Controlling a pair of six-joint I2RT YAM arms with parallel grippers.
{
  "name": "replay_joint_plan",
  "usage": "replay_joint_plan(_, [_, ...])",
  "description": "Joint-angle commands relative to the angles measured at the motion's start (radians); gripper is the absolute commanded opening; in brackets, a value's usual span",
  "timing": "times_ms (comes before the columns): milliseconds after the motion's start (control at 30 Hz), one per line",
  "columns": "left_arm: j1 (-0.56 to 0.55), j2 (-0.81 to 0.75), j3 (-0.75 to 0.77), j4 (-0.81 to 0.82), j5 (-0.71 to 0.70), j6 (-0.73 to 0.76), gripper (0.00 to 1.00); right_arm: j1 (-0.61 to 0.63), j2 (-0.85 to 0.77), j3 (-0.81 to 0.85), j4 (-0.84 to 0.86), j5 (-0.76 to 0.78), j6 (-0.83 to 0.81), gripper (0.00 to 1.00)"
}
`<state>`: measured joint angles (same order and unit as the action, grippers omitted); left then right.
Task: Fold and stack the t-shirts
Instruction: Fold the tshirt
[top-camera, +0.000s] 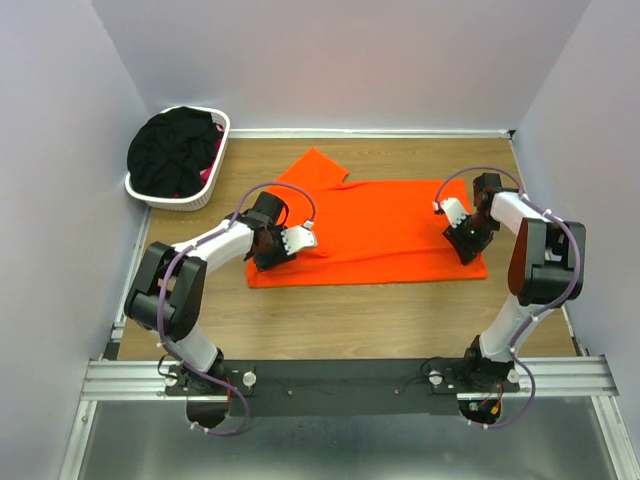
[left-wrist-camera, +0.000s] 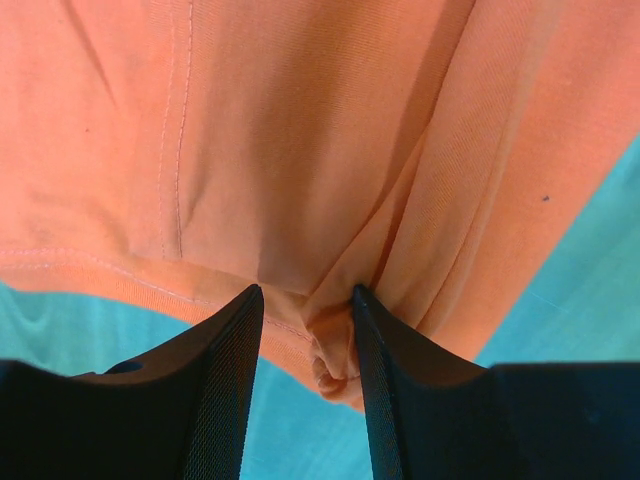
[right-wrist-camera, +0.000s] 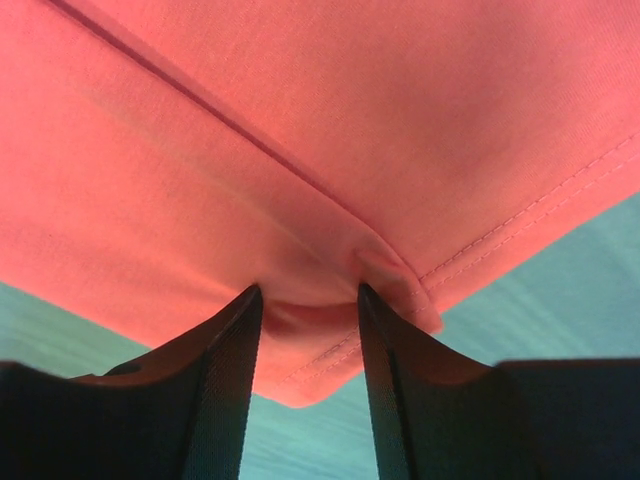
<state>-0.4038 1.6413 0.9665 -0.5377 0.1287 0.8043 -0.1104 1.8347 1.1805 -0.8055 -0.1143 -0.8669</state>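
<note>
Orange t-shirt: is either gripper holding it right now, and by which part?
Neither holds it. The left gripper's fingers are apart over a bunched fold of the orange t-shirt at the hemmed edge of its left end; the right gripper's fingers are apart at the hemmed corner of its right end.

The right gripper (right-wrist-camera: 309, 296) has its two black fingers (right-wrist-camera: 222, 375) apart over a corner of the orange t-shirt (right-wrist-camera: 300, 130), and a small fold of cloth is bunched between them. The cloth spreads wide over the upper part of the view and is pulled tight toward the fingers. A seam (right-wrist-camera: 200, 110) runs slanted across it, and a stitched hem (right-wrist-camera: 540, 200) follows its right border down to that corner. The counter (right-wrist-camera: 570, 310) looks blue-green beside the cloth on both sides.
</note>
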Motion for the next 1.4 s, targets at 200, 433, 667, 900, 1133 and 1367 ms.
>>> replay_joint_plan(200, [0.078, 0.023, 0.223, -0.255, 0.139, 0.001, 0.52, -0.035, 0.029, 0.176, -0.205, -0.135, 0.029, 0.70])
replay_joint_plan(433, [0.227, 0.265, 0.911, -0.277, 0.348, -0.148, 0.54, -0.091, 0.253, 0.769, -0.336, -0.334, 0.150, 0.78])
replay_joint_plan(667, [0.241, 0.590, 1.264, -0.064, 0.336, -0.428, 0.54, -0.092, 0.602, 1.217, -0.265, -0.298, 0.295, 0.73])
replay_joint_plan(900, [0.240, 0.775, 1.387, 0.103, 0.341, -0.585, 0.54, -0.091, 0.733, 1.245, -0.098, -0.271, 0.371, 0.70])
replay_joint_plan(1133, [0.227, 0.885, 1.430, 0.151, 0.310, -0.600, 0.56, -0.091, 0.782, 1.216, -0.067, -0.308, 0.397, 0.68])
replay_joint_plan(1367, [0.198, 0.953, 1.486, 0.119, 0.246, -0.562, 0.59, -0.090, 0.796, 1.167, -0.060, -0.303, 0.394, 0.57])
